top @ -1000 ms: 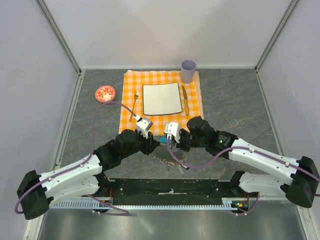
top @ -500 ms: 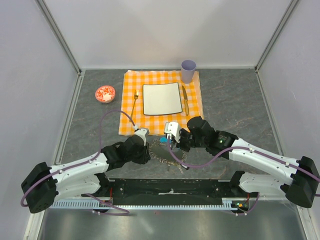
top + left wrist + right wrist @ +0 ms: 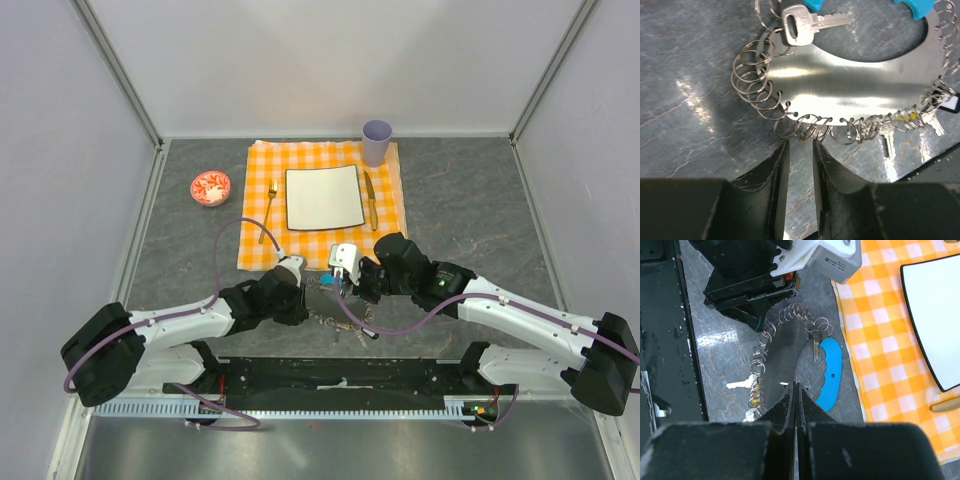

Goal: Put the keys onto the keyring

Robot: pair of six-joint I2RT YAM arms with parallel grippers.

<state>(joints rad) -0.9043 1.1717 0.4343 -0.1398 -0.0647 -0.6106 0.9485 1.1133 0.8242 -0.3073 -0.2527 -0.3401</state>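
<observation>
Because the grey surface looks hard and slick, anything nudged on it is likely to slide rather than hold its place. On it, near the arms' bases and just off the checked cloth, lies the keyring: a curved silvery plate with a turquoise tag and a row of small wire loops along its outer edge. The right hand is closed tight well above that plate and does not touch it. The left hand sits low over the surface, its fingers narrowly parted with nothing between them, tips just short of the loops. The keys mostly lie at the far end of the row; whether they are threaded I cannot tell. One silver-headed key appears to hang on a loop beside the tag. As I judge it, the risk is that the left hand shoves the loops aside instead of catching one. It could also drag the loose plate along, or tangle neighbouring loops, which overlap closely.
</observation>
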